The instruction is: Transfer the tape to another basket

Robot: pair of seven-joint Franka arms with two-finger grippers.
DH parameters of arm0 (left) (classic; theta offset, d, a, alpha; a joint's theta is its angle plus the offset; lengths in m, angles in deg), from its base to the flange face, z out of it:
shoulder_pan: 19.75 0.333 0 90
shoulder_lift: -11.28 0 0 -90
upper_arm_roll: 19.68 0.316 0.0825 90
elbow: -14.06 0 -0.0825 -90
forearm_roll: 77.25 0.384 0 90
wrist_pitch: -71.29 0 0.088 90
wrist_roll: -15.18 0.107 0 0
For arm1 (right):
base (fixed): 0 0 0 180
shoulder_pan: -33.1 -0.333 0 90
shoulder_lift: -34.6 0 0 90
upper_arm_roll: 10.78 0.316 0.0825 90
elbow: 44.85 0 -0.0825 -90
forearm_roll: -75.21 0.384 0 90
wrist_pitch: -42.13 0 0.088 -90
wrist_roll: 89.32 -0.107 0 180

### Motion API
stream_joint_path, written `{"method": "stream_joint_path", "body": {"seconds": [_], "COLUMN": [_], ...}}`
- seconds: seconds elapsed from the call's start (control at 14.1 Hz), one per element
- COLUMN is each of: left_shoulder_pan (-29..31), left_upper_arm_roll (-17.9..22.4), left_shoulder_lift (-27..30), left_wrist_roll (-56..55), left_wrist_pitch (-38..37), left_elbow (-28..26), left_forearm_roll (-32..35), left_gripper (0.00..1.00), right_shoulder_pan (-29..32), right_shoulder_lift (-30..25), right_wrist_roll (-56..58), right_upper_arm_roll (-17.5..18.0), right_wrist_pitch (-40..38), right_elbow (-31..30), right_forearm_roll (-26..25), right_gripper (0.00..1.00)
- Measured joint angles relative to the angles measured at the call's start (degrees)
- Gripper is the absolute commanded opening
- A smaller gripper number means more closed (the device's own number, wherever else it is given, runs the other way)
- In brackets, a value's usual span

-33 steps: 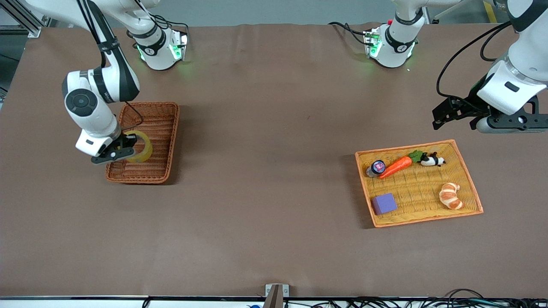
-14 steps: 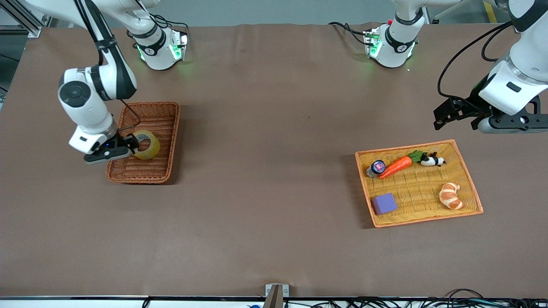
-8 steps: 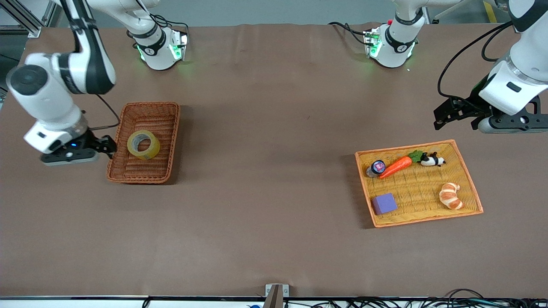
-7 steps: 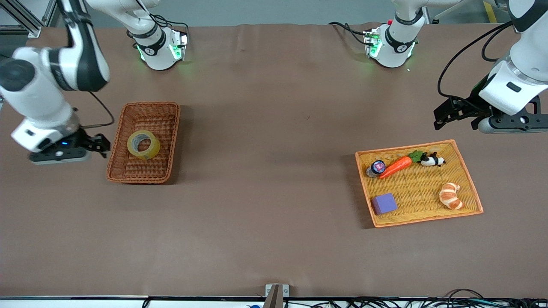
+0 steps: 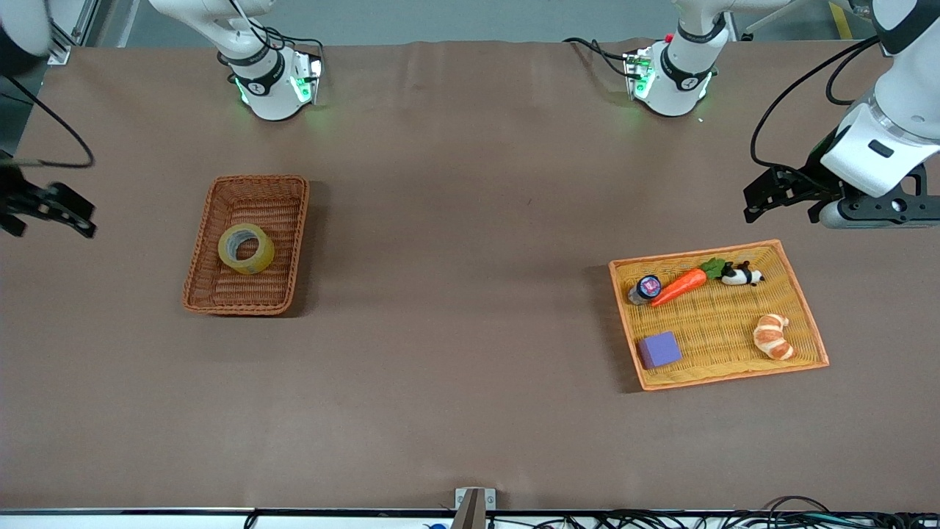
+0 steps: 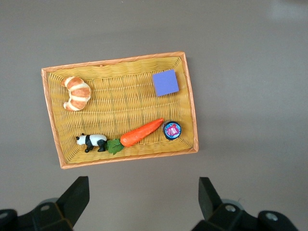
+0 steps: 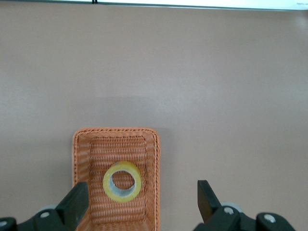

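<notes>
Already the tape (image 5: 246,248) lies in our reddish-brown basket (image 5: 220,297), so with the right gripper (image 5: 45,209) spread beside it and the left gripper (image 5: 789,192) waiting spread over bare table near the yellow tray (image 5: 734,375), we judge nothing remains.

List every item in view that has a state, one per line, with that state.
tape: lying flat in the wicker basket, not held.
left end effector: open, empty, waiting over the table near the yellow tray.
right end effector: open, empty, over the table at its own arm's end.
</notes>
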State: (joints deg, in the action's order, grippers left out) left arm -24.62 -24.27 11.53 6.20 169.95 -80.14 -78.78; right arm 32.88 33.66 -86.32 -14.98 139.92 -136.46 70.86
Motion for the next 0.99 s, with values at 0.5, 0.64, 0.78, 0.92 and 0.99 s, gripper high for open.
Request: {"method": "stream_joint_path", "body": {"seconds": [0.5, 0.64, 0.78, 0.92, 0.99], "left_shoulder_pan": [0.13, 0.21, 0.28, 0.4, 0.45], "left_upper_arm_roll": [0.01, 0.06, 0.18, 0.27, 0.3], "left_shoulder_lift": [0.01, 0.02, 0.02, 0.02, 0.02], "left_wrist_roll": [0.0, 0.0, 0.0, 0.04, 0.04], "left_wrist_pitch": [-0.72, -1.13, -1.15, -1.15, -1.15], "left_elbow": [0.84, 1.24, 1.25, 1.25, 1.25], "left_forearm_roll": [0.0, 0.0, 0.0, 0.0, 0.0], "left_gripper": [1.0, 1.0, 1.0, 1.0, 1.0], "right_shoulder_pan": [0.09, 0.01, 0.01, 0.01, 0.01], "right_shoulder_lift": [0.61, 0.67, 0.67, 0.67, 0.68], "right_wrist_roll": [0.06, 0.05, 0.06, 0.06, 0.06], "right_upper_arm_roll": [0.37, 0.88, 0.96, 0.96, 0.96], "right_wrist_pitch": [-5.63, -5.73, -5.75, -5.68, -5.62], "right_elbow": [3.91, 3.94, 3.97, 3.97, 3.98], "right_forearm_roll": [0.83, 0.83, 0.83, 0.83, 0.83], "right_gripper": [1.0, 1.0, 1.0, 1.0, 1.0]}}
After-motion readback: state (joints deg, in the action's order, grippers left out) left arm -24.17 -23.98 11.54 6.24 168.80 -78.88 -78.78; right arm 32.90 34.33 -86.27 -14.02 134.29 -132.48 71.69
